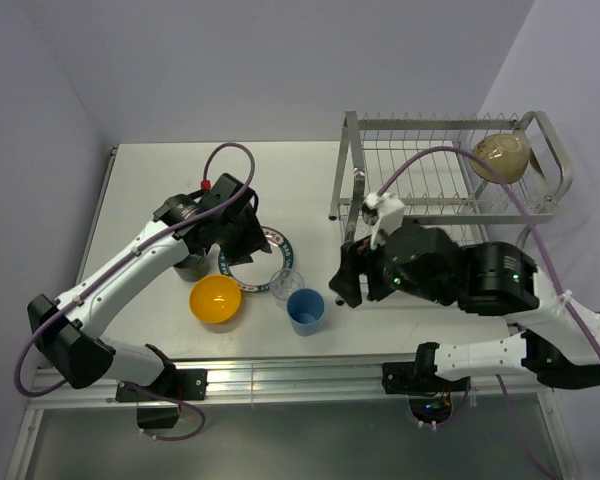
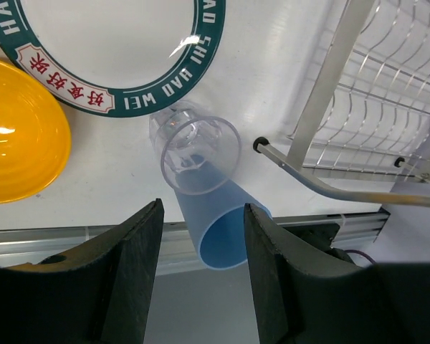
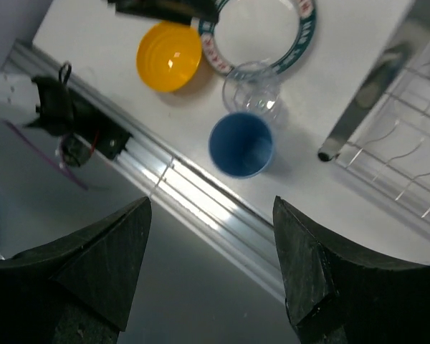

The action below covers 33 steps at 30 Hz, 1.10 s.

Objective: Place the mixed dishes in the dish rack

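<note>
The white plate with a teal lettered rim [image 1: 277,243] lies mid-table, partly under my left gripper [image 1: 248,238]. In the left wrist view that gripper [image 2: 202,208] is open and empty, high above the clear glass [image 2: 197,154] and the light blue tumbler [image 2: 226,229]. The orange bowl [image 1: 217,300] sits left of the glass [image 1: 286,284]. A dark mug [image 1: 190,268] shows partly beneath the left arm. The beige bowl [image 1: 502,155] rests in the dish rack [image 1: 450,165]. My right gripper [image 1: 342,280] hovers right of the tumbler [image 1: 306,310]. In its own view it [image 3: 211,204] stands open and empty.
The rack's steel leg [image 2: 328,79] and a low wire foot [image 2: 308,179] stand close to the right of the glass. An aluminium rail [image 3: 201,193] runs along the table's near edge. A wall rises just behind the rack.
</note>
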Tool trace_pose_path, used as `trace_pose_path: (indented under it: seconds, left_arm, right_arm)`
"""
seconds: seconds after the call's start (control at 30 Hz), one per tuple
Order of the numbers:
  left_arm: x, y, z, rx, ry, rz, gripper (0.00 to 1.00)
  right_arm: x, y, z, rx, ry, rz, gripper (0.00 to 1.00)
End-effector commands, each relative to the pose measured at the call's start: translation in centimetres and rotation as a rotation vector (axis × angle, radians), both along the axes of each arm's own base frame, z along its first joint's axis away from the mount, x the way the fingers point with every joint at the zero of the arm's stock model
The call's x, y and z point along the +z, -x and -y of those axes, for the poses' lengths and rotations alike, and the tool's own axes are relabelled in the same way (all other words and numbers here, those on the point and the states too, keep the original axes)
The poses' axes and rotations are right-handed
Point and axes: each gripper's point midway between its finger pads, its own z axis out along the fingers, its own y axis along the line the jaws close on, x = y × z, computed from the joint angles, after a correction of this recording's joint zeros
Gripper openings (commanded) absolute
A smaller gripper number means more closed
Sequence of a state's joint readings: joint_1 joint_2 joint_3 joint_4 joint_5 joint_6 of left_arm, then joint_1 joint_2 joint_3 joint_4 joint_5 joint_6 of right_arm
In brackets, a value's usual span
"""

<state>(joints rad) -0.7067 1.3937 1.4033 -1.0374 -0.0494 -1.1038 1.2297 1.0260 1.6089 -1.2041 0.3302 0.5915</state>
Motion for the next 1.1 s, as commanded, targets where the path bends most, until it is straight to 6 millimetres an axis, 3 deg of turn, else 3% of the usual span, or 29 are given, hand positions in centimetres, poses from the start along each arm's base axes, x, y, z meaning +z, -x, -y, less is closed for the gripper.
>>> trace_pose_path:
  seconds: [0.0, 0.3, 0.7, 0.8, 1.07]
  left_arm:
    - [2.3, 0.1, -0.7, 0.015, 0.049, 0.043, 0.54]
    - [5.3, 0.5, -1.9, 0.020, 0.123, 0.115, 0.54]
    - [8.5, 2.9, -4.2, 0.054, 0.209, 0.184, 0.56]
    - [9.4, 3.7, -4.6, 0.055, 0.237, 0.208, 0.56]
    - [10.0, 4.7, -5.1, 0.053, 0.267, 0.222, 0.57]
  right_arm:
    - [-1.2, 1.4, -2.1, -0.008, -0.005, -0.013, 0.76]
    - [-8.9, 3.8, -4.8, 0.127, 0.191, 0.001, 0.75]
    - [-14.2, 4.2, -10.1, 0.277, 0.277, 0.020, 0.65]
    - [-16.0, 3.8, -10.5, 0.286, 0.302, 0.014, 0.58]
    - [-18.1, 2.3, -10.3, 0.280, 0.331, 0.004, 0.50]
